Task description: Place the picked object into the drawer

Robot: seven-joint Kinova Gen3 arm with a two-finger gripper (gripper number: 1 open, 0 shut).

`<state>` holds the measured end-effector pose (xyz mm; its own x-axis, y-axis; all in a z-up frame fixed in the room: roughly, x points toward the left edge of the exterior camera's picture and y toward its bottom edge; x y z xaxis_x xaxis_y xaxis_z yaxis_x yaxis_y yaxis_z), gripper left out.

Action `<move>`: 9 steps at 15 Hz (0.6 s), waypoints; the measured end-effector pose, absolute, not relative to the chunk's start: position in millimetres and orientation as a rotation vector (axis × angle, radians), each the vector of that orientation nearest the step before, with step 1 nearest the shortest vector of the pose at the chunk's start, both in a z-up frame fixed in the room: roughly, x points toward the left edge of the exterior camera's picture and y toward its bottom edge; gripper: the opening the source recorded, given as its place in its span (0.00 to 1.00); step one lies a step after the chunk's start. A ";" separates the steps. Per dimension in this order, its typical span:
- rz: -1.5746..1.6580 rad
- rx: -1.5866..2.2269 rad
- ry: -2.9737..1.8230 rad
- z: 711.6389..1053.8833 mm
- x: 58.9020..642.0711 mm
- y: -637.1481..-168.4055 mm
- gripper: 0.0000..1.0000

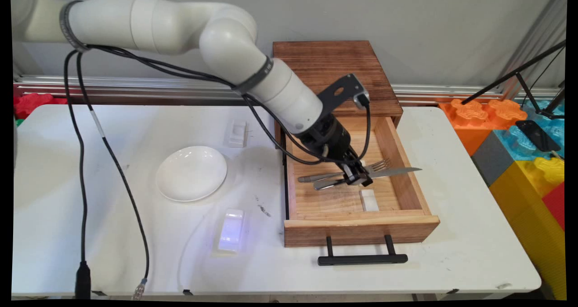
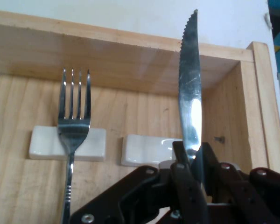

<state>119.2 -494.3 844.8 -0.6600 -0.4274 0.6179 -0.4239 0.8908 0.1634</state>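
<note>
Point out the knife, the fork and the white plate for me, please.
knife (image 2: 190,100), hand view, middle of the blade, above the shut pincer (image 2: 192,163).
fork (image 2: 73,126), hand view, neck below the tines, lying on a white rest.
white plate (image 1: 191,173), main view, its centre, left of the open drawer.

White plate (image 1: 191,173), two white rests (image 1: 230,230) on table (image 1: 451,234), foam blocks (image 1: 528,153)

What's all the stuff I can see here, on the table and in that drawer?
knife: one, silver, held over the open drawer, blade past its right wall
fork: one, silver, in the drawer on a rest
cutlery rests: two, white, in the drawer
drawer box: one, wooden, black handle, table's right half
plate: one, white, left of the drawer
table rests: two, white, near the plate
gripper: one, black, fingers shut on the knife
</note>
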 end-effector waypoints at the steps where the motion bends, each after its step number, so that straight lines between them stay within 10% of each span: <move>1: -0.006 0.604 -2.372 840.7 117.5 -494.0 0.00; 9: -0.009 0.583 -2.389 813.7 112.3 -489.8 0.00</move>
<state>112.3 -489.8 813.7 -0.6758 -0.4116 0.6114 -0.4071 0.9000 0.1560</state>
